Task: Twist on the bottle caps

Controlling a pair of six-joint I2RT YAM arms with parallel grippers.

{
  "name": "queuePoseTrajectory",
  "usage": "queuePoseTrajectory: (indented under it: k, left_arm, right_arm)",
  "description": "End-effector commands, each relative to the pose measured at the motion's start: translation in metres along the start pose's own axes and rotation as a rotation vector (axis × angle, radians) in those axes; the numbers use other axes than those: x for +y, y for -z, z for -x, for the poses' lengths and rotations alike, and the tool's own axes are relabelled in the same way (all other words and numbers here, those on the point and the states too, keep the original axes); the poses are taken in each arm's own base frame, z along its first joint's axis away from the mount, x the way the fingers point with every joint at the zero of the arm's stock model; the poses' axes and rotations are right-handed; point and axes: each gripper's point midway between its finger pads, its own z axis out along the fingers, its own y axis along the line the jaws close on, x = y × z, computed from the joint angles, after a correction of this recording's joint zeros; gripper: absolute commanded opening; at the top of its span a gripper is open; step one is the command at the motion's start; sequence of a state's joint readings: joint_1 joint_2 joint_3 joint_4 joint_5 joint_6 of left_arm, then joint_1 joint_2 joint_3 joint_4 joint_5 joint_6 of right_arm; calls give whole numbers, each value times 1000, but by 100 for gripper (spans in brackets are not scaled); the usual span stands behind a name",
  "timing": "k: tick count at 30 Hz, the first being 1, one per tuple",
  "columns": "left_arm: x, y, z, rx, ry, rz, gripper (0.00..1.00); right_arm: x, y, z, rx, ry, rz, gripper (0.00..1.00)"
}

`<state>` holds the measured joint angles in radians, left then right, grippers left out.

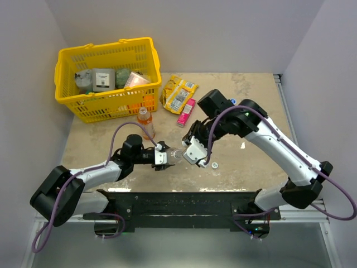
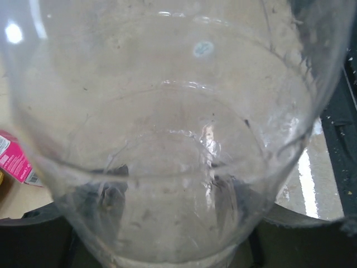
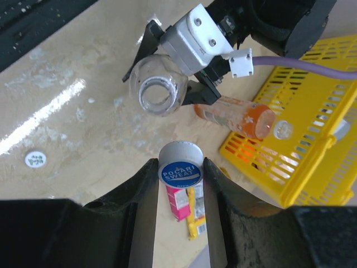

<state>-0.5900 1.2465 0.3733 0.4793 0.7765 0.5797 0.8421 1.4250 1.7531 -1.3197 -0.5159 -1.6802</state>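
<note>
Bottle cap (image 3: 179,167), blue-topped, sits pinched in right hand (image 3: 179,174); left hand (image 1: 167,156) clamps clear bottle (image 3: 159,86).

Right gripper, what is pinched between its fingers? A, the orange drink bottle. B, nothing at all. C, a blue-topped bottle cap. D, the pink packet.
C: in the right wrist view the right gripper is closed on a blue-topped cap, which sits squarely between its two fingers, just short of the open mouth of the clear bottle.
</note>
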Motion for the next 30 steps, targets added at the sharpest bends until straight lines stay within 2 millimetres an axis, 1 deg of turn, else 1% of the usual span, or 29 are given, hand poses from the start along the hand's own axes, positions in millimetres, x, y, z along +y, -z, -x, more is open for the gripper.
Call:
queuePoseTrajectory:
  k: [1,3,5,7,9,13,18,21,30]
  left_arm:
    - [16,-1,10,-26,-131,65,0]
    - [10,-3,8,-24,-97,50,0]
    - [5,-4,5,-24,-45,39,0]
    - [1,-6,2,-23,-5,23,0]
    - [1,-7,3,-28,1,24,0]
    - [3,-9,8,-39,28,26,0]
    - [5,-11,13,-60,28,24,0]
    - [5,-12,14,-64,25,21,0]
    - [-5,-14,16,-71,40,-13,0]
  right_arm:
    - [19,-5,17,-54,-116,91,18]
    - [21,-8,25,-65,-99,103,18]
    - [34,-17,27,-53,-75,150,18]
    - [44,-22,25,-38,-59,183,17]
    - [46,-28,21,-21,-92,205,16]
    - [44,-30,17,7,-112,206,15]
    - [37,-35,8,61,-135,166,15]
    - [36,-38,5,75,-158,166,15]
    - [20,-46,1,111,-156,112,15]
